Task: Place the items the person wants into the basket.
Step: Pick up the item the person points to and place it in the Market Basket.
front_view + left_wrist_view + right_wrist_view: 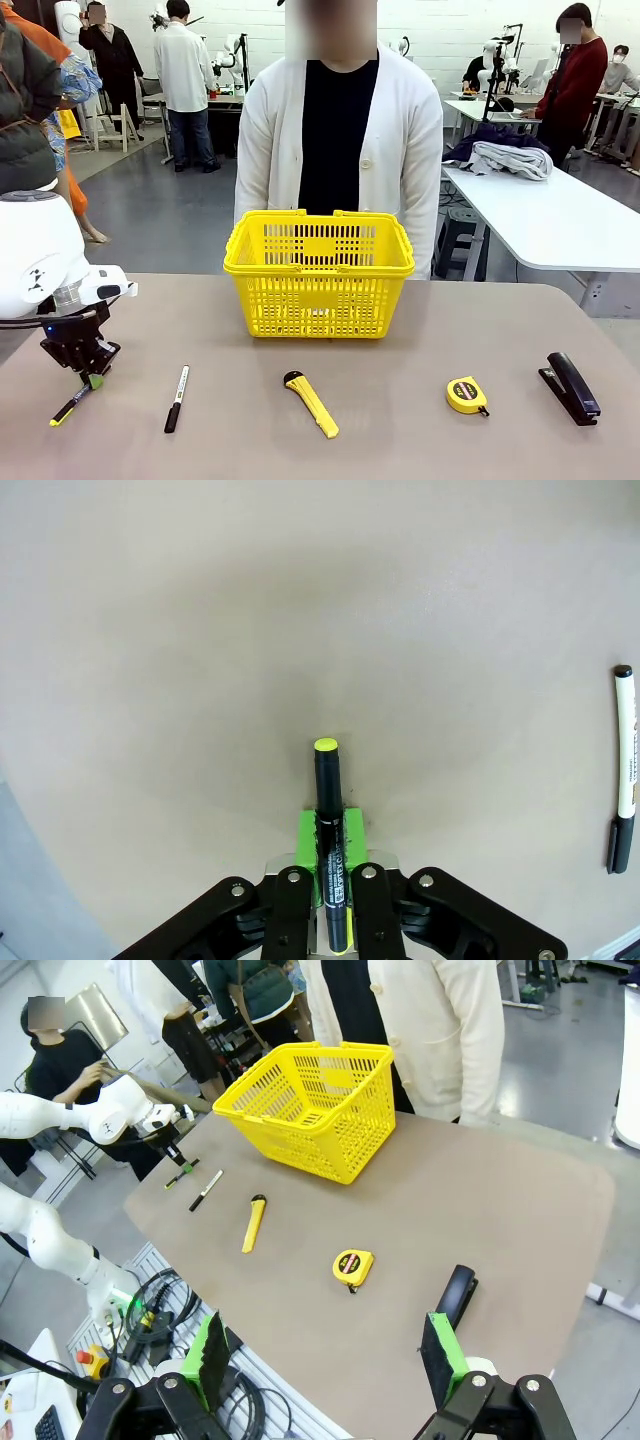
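Note:
My left gripper (90, 378) is shut on the slim black pen with a yellow tip (68, 404), low over the table's near left. In the left wrist view the pen (328, 800) sticks out between the green pads (308, 832). The yellow utility knife (312, 403) lies front centre and the black stapler (571, 387) front right. The yellow basket (318, 270) stands at the far middle, just in front of the person (340, 130) in a white cardigan. My right gripper (325, 1360) hangs open high above the table's right end, with the stapler (458, 1295) below it.
A black marker with a white barrel (176, 398) lies just right of the pen. A small yellow tape measure (467, 395) sits between the knife and the stapler. The table's rounded edge runs close to the left of my left gripper.

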